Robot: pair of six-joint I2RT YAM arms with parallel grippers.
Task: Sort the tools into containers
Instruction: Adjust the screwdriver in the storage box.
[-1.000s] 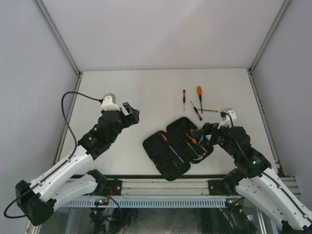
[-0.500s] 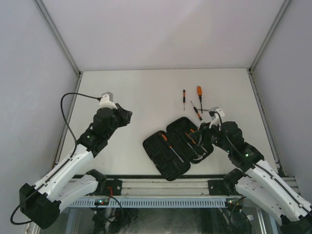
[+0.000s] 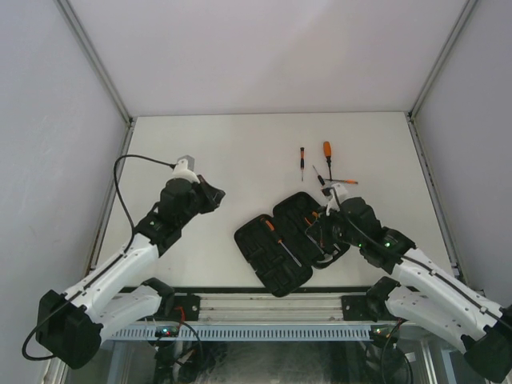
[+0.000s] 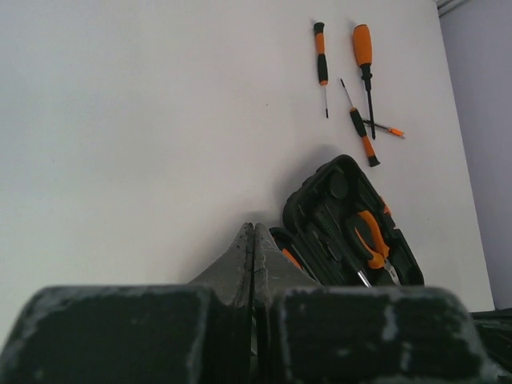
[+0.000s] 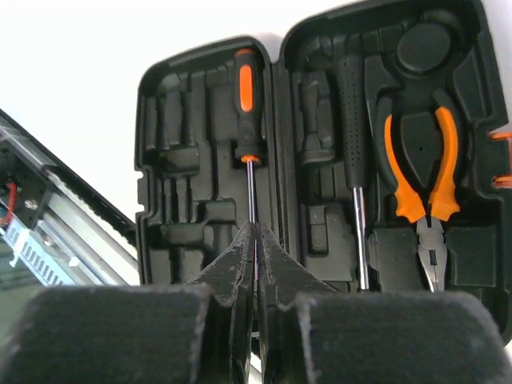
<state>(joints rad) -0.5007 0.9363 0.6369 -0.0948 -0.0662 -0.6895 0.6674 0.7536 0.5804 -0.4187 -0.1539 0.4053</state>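
The jaws of the right gripper (image 5: pixel 256 228) are seen pressed together, nothing visibly pinched, low over the open black case (image 5: pixel 172 232). The shaft of an orange-handled screwdriver (image 5: pixel 246 88) seated in a slot runs down to the fingertips and is hidden behind them; contact cannot be told. In the other half of the case a black-handled tool (image 5: pixel 352 104) with a metal shaft and the orange-handled pliers (image 5: pixel 428 232) are laid side by side in their slots. The jaws of the left gripper (image 4: pixel 254 232) are likewise shut flat on each other, empty, and held above bare table (image 3: pixel 200 144), well apart from the case's left edge. Four loose screwdrivers (image 4: pixel 363 52) are found beyond the case towards the far right of the table, two of them crossed, and a wide stretch of open white surface is left to the left of them. The table is enclosed by pale walls (image 3: pixel 264 56) at the back and sides, with a metal rail (image 3: pixel 264 308) along the near edge. Both arms are reached forward from their bases, the left bent at the elbow and angled inward, a black cable (image 3: pixel 128 164) looped above it; the right is folded in over the case.
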